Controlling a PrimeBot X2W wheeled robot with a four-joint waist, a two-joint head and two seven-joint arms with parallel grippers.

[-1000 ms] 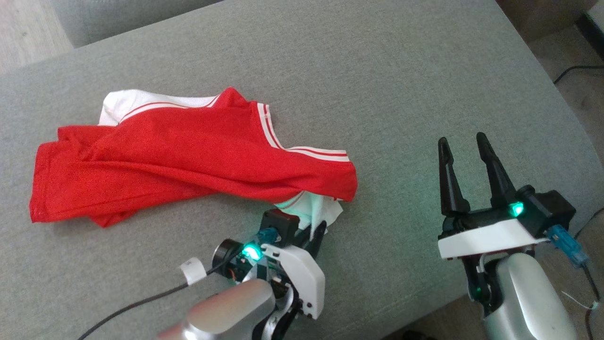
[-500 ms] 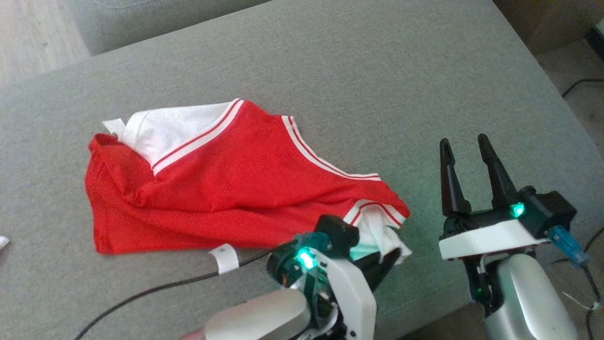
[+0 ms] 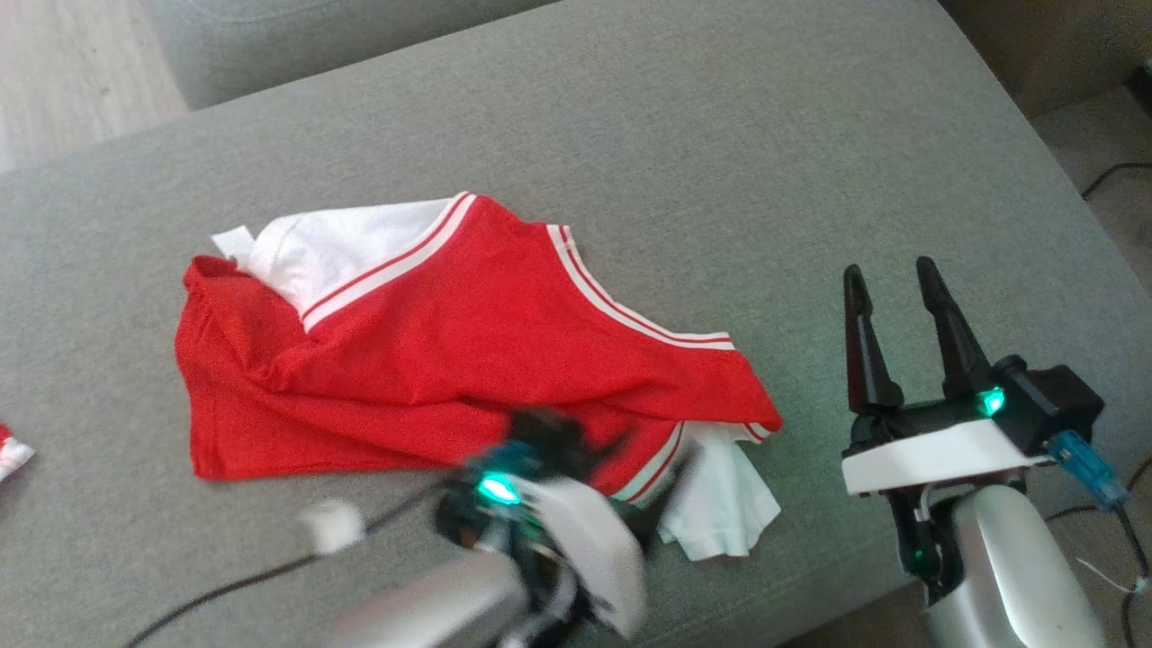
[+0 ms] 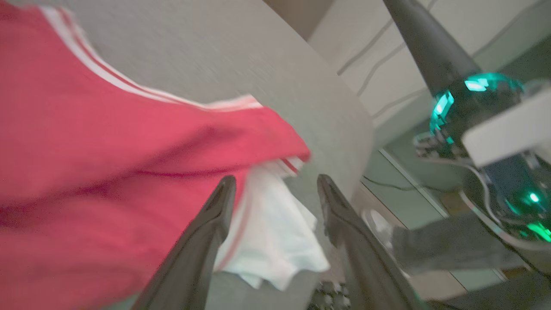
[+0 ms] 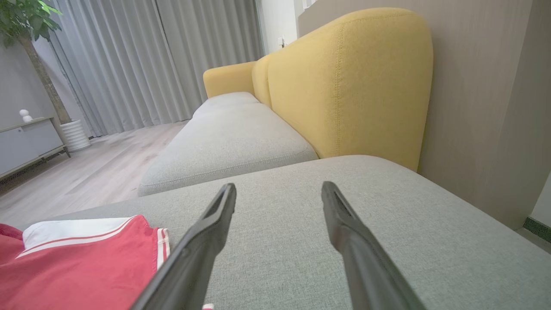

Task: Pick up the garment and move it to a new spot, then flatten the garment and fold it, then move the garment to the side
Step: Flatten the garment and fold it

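On the grey cushion (image 3: 720, 135), near its front edge and a little left of centre: the garment (image 3: 432, 360), red with white striped trim. Lies slack and rumpled, doubled over itself, with a white panel showing at the far-left corner and a white sleeve (image 3: 729, 513) poking out at the near-right corner. Held by nothing.

Just beside that sleeve, the left gripper (image 4: 275, 185). Jaws spread wide, one finger over the red cloth, the other over bare cushion, the sleeve between and beneath them with no pinch on it. Blurred in the head view; possibly brushing the cloth, hard to tell. Further right, well apart from the cloth, the right gripper (image 3: 889, 270). Jaws likewise spread, empty, pointing out over bare cushion.

Beyond these: a cable (image 3: 234, 589) trailing across the near-left of the cushion, a small red-and-white scrap (image 3: 11, 450) at the left margin, wood floor (image 3: 63, 72) past the far-left corner and, in the right wrist view, a yellow backrest (image 5: 353, 82) behind the cushion.

Judged from the lie of things: set down and let loose, so the move to a new spot looks done. Flattening not yet begun, creases and overlaps all still in. Left to do: spreading sleeves and body flat, folding, then shifting the folded piece to the side. Most of the task still ahead.
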